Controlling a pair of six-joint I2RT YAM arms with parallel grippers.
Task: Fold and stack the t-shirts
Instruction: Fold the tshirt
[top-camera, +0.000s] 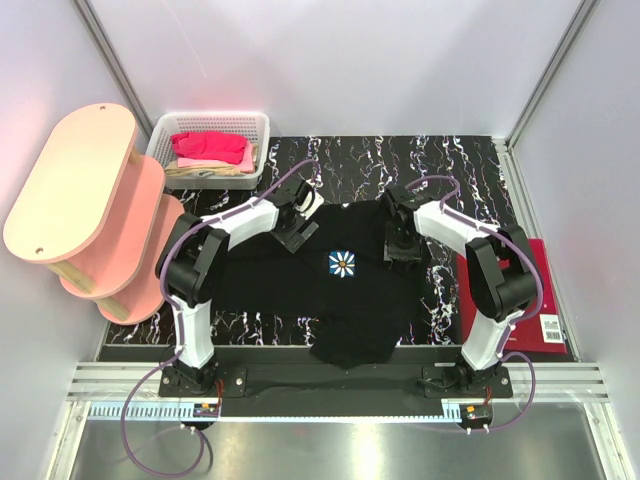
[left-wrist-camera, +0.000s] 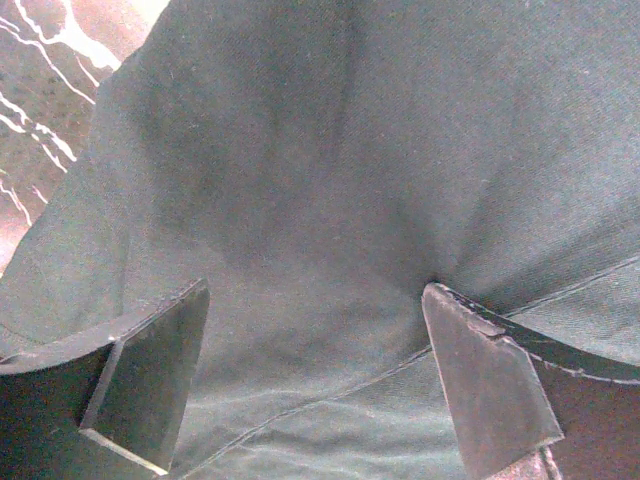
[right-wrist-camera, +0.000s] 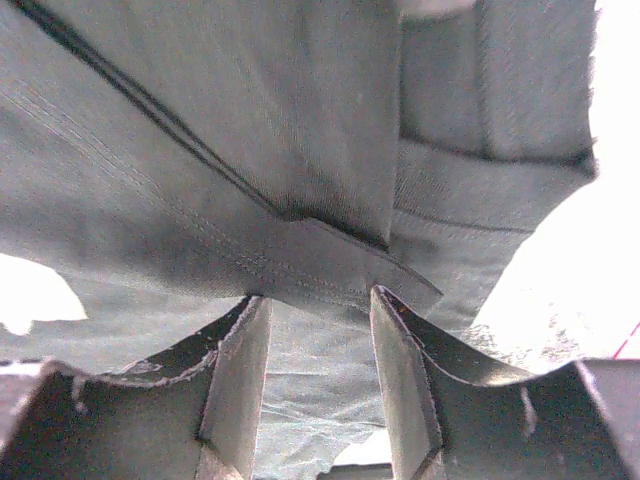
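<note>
The black t-shirt (top-camera: 341, 300) with a daisy print lies spread on the marbled tabletop (top-camera: 460, 165), a sleeve hanging over the near edge. At the shirt's upper left my left gripper (top-camera: 297, 232) is down on it. Its jaws (left-wrist-camera: 316, 295) are spread wide open, with black cloth (left-wrist-camera: 330, 150) and a seam between the fingers. My right gripper (top-camera: 400, 243) is at the upper right shoulder. Its jaws (right-wrist-camera: 320, 298) are partly open, tips against a folded sleeve hem (right-wrist-camera: 330, 255), nothing pinched. A dark red rectangular object (top-camera: 545, 290) lies flat at the right. A bright pink t-shirt (top-camera: 210, 147) sits in the basket.
A white mesh basket (top-camera: 215, 117) stands at the back left, with the pink shirt on top of paler cloth. Beside the table's left edge stands a pink oval three-tier shelf (top-camera: 85, 200). White walls close in the back and both sides.
</note>
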